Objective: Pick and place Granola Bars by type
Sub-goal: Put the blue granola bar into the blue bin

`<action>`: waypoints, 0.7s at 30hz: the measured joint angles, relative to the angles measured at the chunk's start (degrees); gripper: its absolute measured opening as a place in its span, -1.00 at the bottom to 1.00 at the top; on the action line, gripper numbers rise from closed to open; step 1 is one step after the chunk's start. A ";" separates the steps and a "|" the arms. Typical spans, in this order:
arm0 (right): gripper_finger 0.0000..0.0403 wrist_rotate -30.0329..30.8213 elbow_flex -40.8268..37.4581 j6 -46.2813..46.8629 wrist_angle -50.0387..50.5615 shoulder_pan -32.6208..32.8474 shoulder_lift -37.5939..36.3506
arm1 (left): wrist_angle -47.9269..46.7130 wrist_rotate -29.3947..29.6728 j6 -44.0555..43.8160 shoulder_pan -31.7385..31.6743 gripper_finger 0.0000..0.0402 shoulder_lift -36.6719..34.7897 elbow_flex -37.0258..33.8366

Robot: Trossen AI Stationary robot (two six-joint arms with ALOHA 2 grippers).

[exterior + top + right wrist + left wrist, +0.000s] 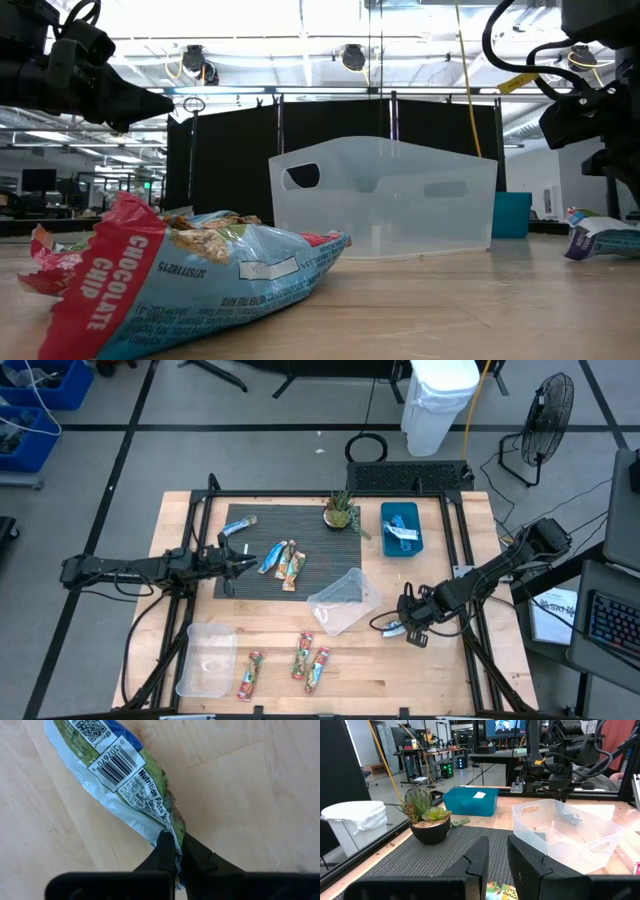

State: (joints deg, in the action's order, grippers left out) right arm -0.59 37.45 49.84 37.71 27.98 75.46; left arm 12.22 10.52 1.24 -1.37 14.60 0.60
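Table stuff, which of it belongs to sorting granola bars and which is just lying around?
Job: granola bars, bar pinched by the right gripper, clear bin, teal bin, clear tray.
Lying about: potted plant.

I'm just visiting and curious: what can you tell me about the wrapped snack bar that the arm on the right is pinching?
The snack bar is a crinkled foil packet, silvery-white with blue and green patches. Its printed back faces up, showing a barcode, a square code and a nutrition panel. It lies flat on the bare wooden table, near the right side, just right of the clear plastic bin. The right gripper is shut on one end of the wrapper, bunching the foil there. Nothing else touches it.
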 joint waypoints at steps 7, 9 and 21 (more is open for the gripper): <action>-1.00 0.36 0.00 0.00 0.00 0.01 0.00 | 0.01 0.00 0.00 0.01 -0.62 -0.01 0.00; -1.00 0.29 0.00 0.00 0.00 0.01 -0.10 | 0.01 0.00 0.00 0.00 -0.62 0.01 0.00; -1.00 2.18 -0.02 -3.76 -0.19 0.00 -8.99 | 0.01 0.00 0.00 0.02 -0.62 0.01 0.00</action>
State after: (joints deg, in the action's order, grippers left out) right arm 1.59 37.43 46.08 37.52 27.97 66.47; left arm 12.23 10.52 1.23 -1.34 14.61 0.60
